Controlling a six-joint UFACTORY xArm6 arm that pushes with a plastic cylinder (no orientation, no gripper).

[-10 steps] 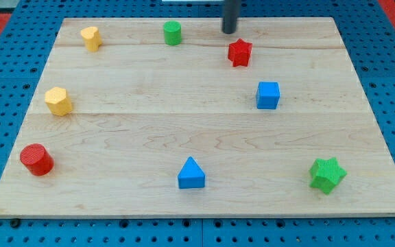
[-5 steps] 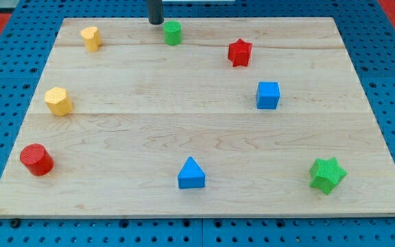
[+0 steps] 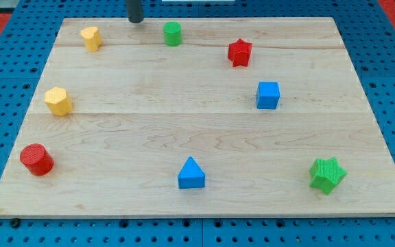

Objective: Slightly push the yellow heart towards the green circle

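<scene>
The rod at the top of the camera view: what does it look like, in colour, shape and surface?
Only the lower part of the rod shows. It is a straight, round rod, dark grey to black, with a plain smooth surface and a blunt end, my tip. No cables, markings or labels show on it. The rest of the arm is outside the view, so its look cannot be told.
</scene>
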